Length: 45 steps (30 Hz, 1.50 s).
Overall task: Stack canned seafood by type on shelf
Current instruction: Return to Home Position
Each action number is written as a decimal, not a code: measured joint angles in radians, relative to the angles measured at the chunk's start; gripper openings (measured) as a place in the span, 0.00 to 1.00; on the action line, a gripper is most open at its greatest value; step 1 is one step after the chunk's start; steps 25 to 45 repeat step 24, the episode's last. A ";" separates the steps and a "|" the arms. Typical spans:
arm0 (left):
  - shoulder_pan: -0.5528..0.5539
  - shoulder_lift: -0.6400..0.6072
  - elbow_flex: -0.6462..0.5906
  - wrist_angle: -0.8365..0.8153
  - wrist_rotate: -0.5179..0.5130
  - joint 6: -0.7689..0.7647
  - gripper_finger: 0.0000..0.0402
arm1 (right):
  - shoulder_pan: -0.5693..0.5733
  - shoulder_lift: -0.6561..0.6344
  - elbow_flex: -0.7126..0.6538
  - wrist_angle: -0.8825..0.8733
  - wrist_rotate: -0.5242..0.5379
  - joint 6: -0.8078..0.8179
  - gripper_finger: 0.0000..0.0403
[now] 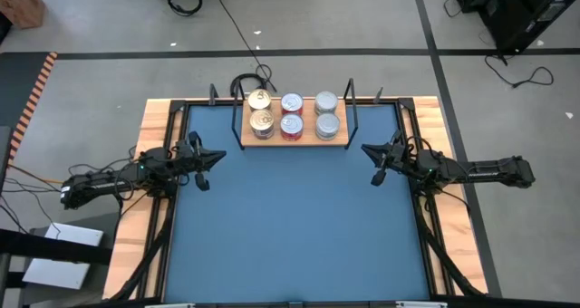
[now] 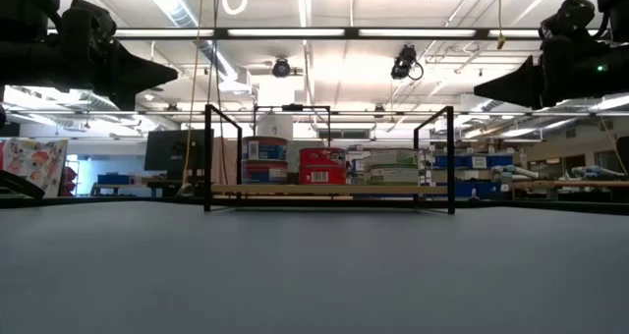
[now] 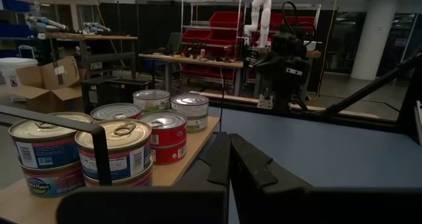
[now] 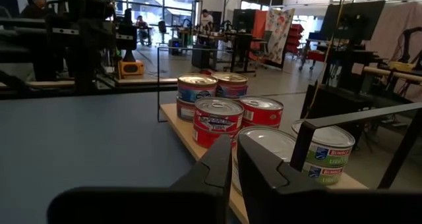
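Observation:
The shelf (image 1: 292,141), a light-wood board with black wire uprights, stands near the table's far edge. The tins stand on it in three double rows, stacked two high in the wrist views: gold-lidded (image 1: 261,110) on the left, red-sided (image 1: 291,114) in the middle, plain silver-lidded (image 1: 326,114) on the right. My left gripper (image 1: 217,156) hovers shut above the table, left of the shelf, fingers pointing toward it (image 3: 229,159). My right gripper (image 1: 366,149) hovers shut on the shelf's right, also pointing at it (image 4: 234,163). Neither touches a tin.
The blue table surface (image 1: 290,226) stretches from the shelf to the near edge. Wooden rims (image 1: 136,217) run along both sides under the arms. A black cable (image 1: 249,80) lies behind the shelf. In the low view both arms hang high above the table (image 2: 128,74).

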 joint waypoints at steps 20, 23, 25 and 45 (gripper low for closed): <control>0.000 0.000 0.000 0.000 0.000 0.000 0.02 | 0.000 0.000 0.000 0.000 0.000 0.000 0.10; 0.000 0.000 0.000 0.000 0.000 0.000 0.02 | 0.000 0.000 0.000 0.000 0.000 0.000 0.10; 0.000 0.000 0.000 0.000 0.000 0.000 0.02 | 0.000 0.000 0.000 0.000 0.000 0.000 0.10; 0.000 0.000 0.000 0.000 0.000 0.000 0.02 | 0.000 0.000 0.000 0.000 0.000 0.000 0.10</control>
